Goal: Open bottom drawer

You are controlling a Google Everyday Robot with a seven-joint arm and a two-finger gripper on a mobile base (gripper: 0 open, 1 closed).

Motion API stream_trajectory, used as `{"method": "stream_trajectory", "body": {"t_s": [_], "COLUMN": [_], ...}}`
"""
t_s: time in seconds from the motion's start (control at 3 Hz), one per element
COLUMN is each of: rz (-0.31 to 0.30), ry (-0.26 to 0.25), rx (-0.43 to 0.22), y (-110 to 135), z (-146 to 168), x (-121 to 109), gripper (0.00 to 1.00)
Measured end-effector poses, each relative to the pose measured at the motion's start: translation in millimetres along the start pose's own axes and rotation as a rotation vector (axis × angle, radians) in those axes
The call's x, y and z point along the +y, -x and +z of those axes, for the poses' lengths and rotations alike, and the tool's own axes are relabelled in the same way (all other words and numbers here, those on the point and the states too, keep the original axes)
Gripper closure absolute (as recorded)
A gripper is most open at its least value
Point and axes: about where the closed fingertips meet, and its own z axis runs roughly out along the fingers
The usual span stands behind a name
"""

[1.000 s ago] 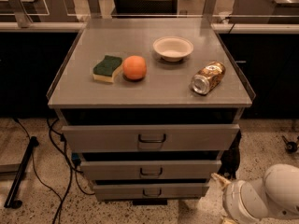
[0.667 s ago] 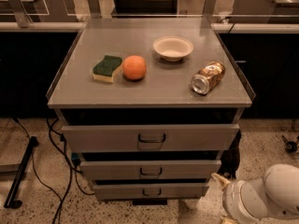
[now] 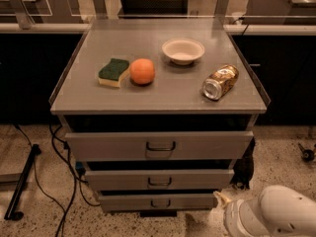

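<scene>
My white arm has moved down a little since a moment ago: it sits low at the near right. My claw [image 3: 220, 198] is at the arm's left tip, close to the right end of the bottom drawer [image 3: 128, 202]. The claw is open.

The bottom drawer is the lowest of the three grey fronts under the desk [image 3: 163, 95], down by the floor. It looks pushed in.

It is metal, so I think it is hard and will not bend. It may feel a bit heavy but should slide straight out. The best place to hold is the small dark handle [image 3: 160, 203] in the middle. That handle is thin and may be slippery, so I should hook it well and pull to the near side.
</scene>
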Motion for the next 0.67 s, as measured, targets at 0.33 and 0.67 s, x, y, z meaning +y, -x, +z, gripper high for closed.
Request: {"method": "stream_trajectory", "body": {"t_s": [0.33,0.67], "rz": [0.005,0.016], "ry": [0.022,0.040], "rx": [-0.025,-0.068], "y": [-11.3,-25.4], "z": [46.7,106.3], "x": [3.9,4.1], "gripper": [0.00,0.00]}}
